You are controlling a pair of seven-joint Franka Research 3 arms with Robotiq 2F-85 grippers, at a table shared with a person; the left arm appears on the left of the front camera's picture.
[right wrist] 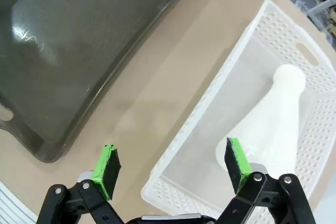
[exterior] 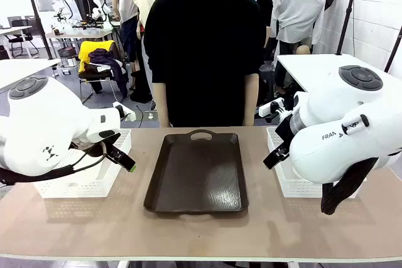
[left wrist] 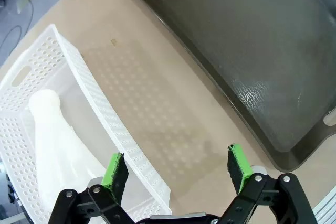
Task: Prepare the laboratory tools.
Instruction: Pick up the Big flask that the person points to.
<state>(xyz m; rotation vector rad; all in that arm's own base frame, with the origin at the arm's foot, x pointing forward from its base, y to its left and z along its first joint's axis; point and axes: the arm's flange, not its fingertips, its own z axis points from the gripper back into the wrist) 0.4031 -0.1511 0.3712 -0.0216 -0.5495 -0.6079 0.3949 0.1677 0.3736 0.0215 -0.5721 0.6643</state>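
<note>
Left gripper (left wrist: 177, 170): fingers spread wide, nothing between the pads. It hangs over the inner wall of the left mesh basket (left wrist: 105, 114). One pad is above the basket interior, the other above bare table (left wrist: 157, 103).

Right gripper (right wrist: 171, 166): mirror case, also wide and empty. One pad is above the right mesh basket (right wrist: 226, 77), the other over the table strip beside the tray.

Left flask (left wrist: 58, 140): frosted white, inside the left basket, neck pointing away from the gripper and wide base nearest it. Right flask (right wrist: 273, 119): same layout in the right basket. Can't tell from the wrist views whether either one stands upright or lies tilted against the mesh.

Brown handled tray (exterior: 196, 174): centred between the two baskets and bare. Person (exterior: 204, 48) stands behind it at the far edge, arms down, hands hidden.

My read: the step is the reach-in, with both flasks likely bound for the tray. Nothing is gripped yet.

How to do it well:
- Shift each gripper outward so both pads clear the basket wall before descending. As placed, a finger would land on the mesh.
- Take the neck, not the cone. The taper will probably squeeze out of the pads, and the plastic looks slick.
- Align the jaw line across the neck, then close gently, since the wall may flex.
- Lift straight up until the base clears the rim, then traverse inward.
- Stagger the arms over the tray, which is narrow for two wrists.
</note>
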